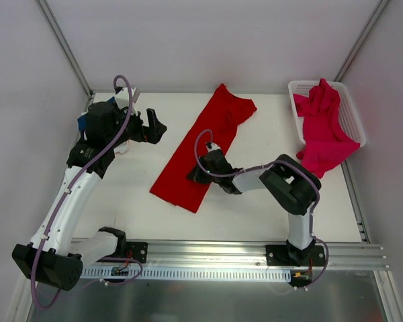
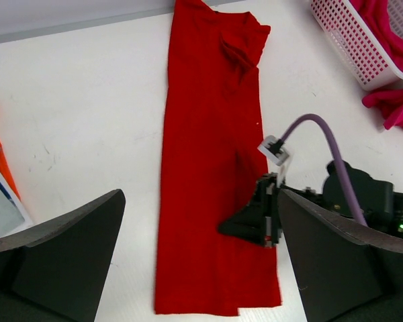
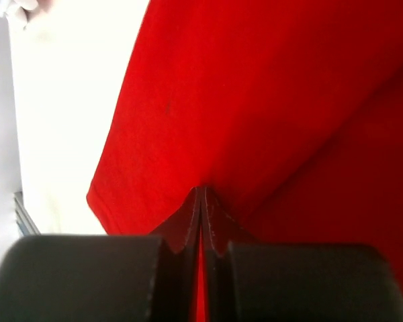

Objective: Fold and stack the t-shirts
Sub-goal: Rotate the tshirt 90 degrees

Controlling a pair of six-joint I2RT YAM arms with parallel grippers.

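Red shirt: plain bright red cloth t-shirt [image 1: 201, 151], folded into a long narrow strip, flat on the white worktop [image 1: 269, 201], slanting from near centre up toward the far edge; sleeve bunched at the far end.
Right gripper [image 1: 196, 176]: low on the near half of the red shirt, at about the middle of its width; jaws clenched tight, fingertips [image 3: 203, 201] pressed against the cloth; impossible to tell whether a fold is pinched between them.
Left gripper [image 1: 153, 127]: raised over bare worktop left of the red shirt, well apart from it; jaws spread wide, grasping nothing.
Pink shirt: magenta-pink cloth t-shirt [image 1: 322, 127], heaped in the basket, spilling over its near rim onto the worktop.
Basket: white plastic mesh basket [image 1: 354, 114], far right corner of the worktop.
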